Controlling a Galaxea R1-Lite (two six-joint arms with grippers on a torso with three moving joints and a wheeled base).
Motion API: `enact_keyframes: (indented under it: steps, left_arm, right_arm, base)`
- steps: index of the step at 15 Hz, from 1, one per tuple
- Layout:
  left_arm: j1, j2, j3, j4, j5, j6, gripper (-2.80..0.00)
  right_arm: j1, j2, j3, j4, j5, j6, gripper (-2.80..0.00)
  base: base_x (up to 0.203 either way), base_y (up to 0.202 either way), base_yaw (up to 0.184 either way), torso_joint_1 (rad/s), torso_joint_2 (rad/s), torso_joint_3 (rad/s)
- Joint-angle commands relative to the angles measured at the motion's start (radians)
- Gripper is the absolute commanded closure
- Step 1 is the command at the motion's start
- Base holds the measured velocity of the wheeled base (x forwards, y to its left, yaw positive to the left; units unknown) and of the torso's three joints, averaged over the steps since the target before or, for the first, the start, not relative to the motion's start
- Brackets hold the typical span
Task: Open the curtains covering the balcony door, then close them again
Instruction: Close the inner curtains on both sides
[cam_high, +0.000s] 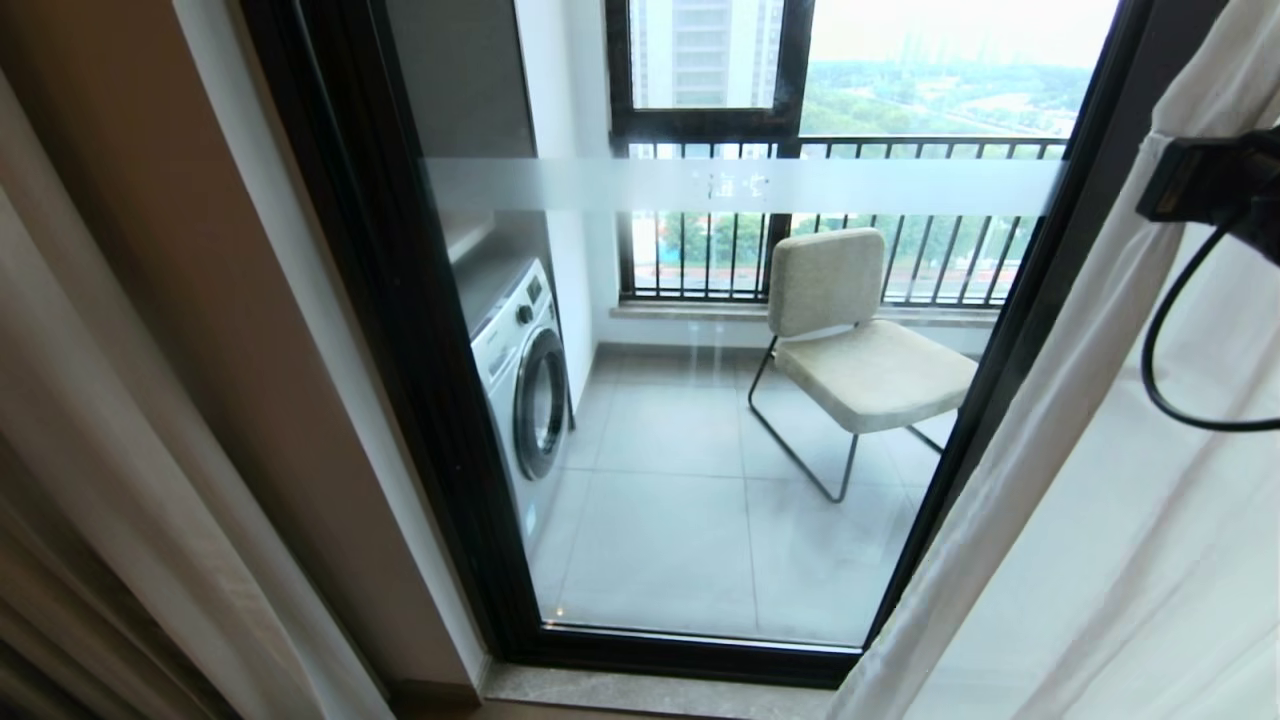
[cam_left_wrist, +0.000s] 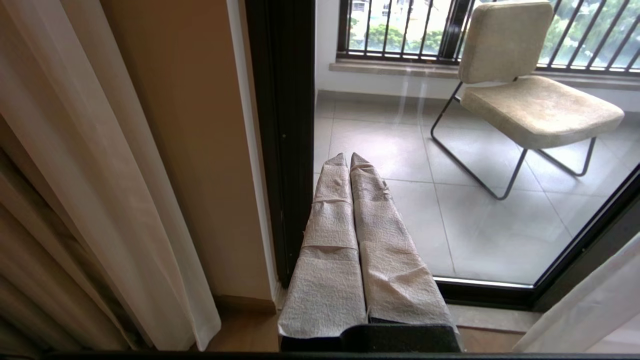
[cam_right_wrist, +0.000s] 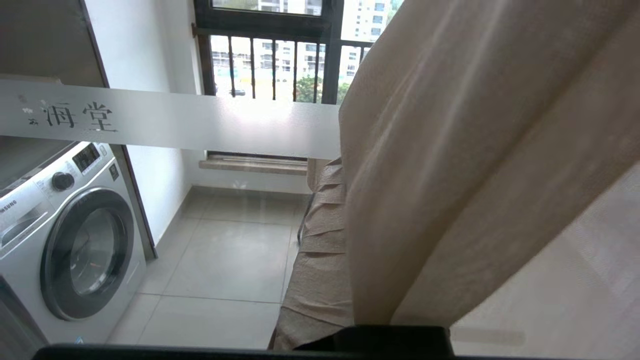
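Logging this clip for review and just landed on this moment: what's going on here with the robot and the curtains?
The balcony door stands uncovered, with curtains drawn off to both sides. The right gripper is raised at the right-hand curtain, whose fabric drapes over it, with its fingers shut; a grip on the cloth can't be confirmed. The left gripper hangs low and shut, idle, touching nothing. Beyond the glass sit a chair and a washing machine.

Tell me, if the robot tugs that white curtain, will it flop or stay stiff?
Probably flop: the white sheer curtain hangs in soft folds and drapes over the right gripper. It looks thin and light, since daylight shows through. It might slip from the shut fingers.
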Motion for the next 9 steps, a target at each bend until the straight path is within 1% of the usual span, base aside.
enact_keyframes:
  steps: [1,4,6,9]
  left_arm:
    - [0.0,0.0,0.0,0.0,0.0,0.0,0.0]
    - [0.0,0.0,0.0,0.001,0.001,0.0,0.0]
    - [0.0,0.0,0.0,0.0,0.0,0.0,0.0]
    - [0.0,-0.001,0.0,0.0,0.001,0.0,0.0]
  right_arm:
    - [0.014,0.019,-0.021,-0.005,-0.005,-0.005,0.0]
    - [0.052,0.043,-0.073,-0.001,-0.05,-0.029,0.0]
    - [0.107,0.056,-0.094,0.001,-0.077,-0.036,0.0]
    - [0.209,0.071,-0.11,0.001,-0.133,-0.073,0.0]
  base:
    - [0.0,0.0,0.0,0.0,0.0,0.0]
    - [0.0,0.0,0.0,0.0,0.0,0.0]
    - [0.0,0.0,0.0,0.0,0.0,0.0]
    - [0.0,0.0,0.0,0.0,0.0,0.0]
